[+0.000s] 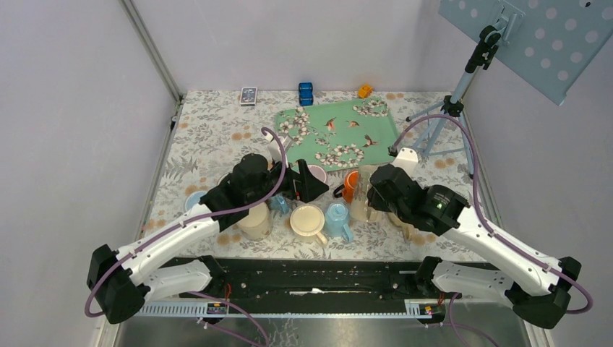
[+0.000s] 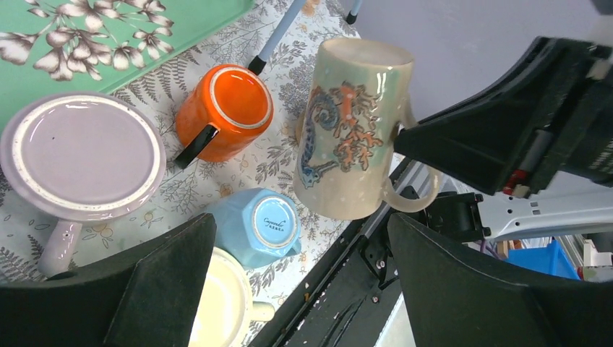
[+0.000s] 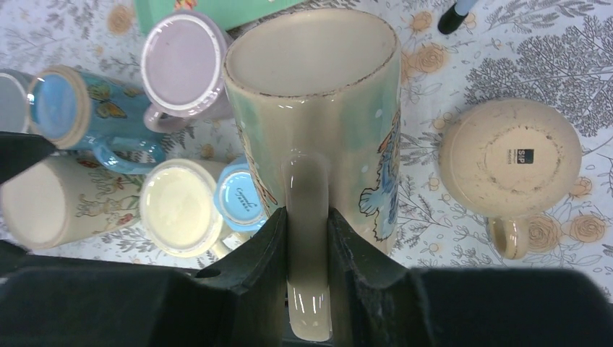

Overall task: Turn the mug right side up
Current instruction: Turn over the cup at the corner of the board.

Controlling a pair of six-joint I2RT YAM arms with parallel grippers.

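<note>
A tall beige mug (image 3: pixel 318 108) with a seahorse picture is held base up in the air between the arms, also seen as the tall mug (image 2: pixel 354 130) (image 1: pixel 361 195). My right gripper (image 3: pixel 309 224) (image 1: pixel 377 196) is shut on its handle, one finger on each side of the loop. The mug's rim is clear of the cloth. My left gripper (image 2: pixel 296 235) (image 1: pixel 314 184) hovers open to the left of it, above the cluster of mugs, holding nothing.
Other upturned mugs crowd around: orange (image 2: pixel 224 108), lilac (image 2: pixel 83 155), light blue (image 2: pixel 260 228), cream (image 1: pixel 309 220), beige (image 3: pixel 509 155), and a butterfly mug (image 3: pixel 87 108). A green tray (image 1: pixel 336 130) lies behind, a tripod (image 1: pixel 452 108) at back right, small toys (image 1: pixel 306 92) at the far edge.
</note>
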